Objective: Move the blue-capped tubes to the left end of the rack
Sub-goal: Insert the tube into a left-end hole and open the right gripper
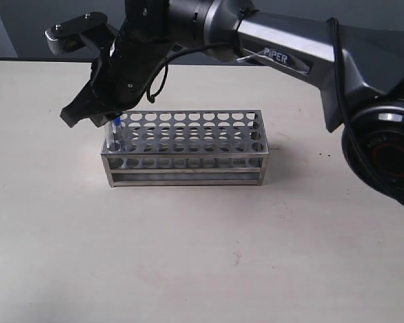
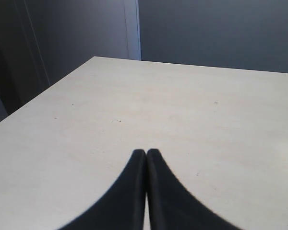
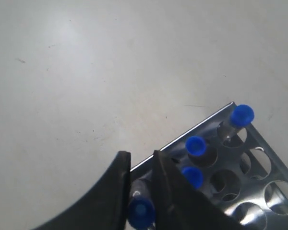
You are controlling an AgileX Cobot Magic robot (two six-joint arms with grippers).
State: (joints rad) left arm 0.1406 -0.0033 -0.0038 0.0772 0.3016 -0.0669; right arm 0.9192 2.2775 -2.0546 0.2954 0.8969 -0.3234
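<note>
Tubes [image 3: 196, 145]: four, blue caps, all clustered at left end of rack [image 1: 188, 145]. Three stand in holes, untouched. Fourth tube [image 3: 141, 211] at rack's left edge, pinched between fingers of right gripper [image 3: 139, 157], jaws narrowed to tube width, arm reaching across from right. Left gripper [image 2: 146, 152] fully closed, empty, above bare table [image 2: 182, 105].

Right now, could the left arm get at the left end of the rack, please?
Probably not cleanly. The right gripper hangs over the left end of the rack, closed on a blue-capped tube, so it crowds that spot. The left gripper is shut, and its camera shows only table.
</note>
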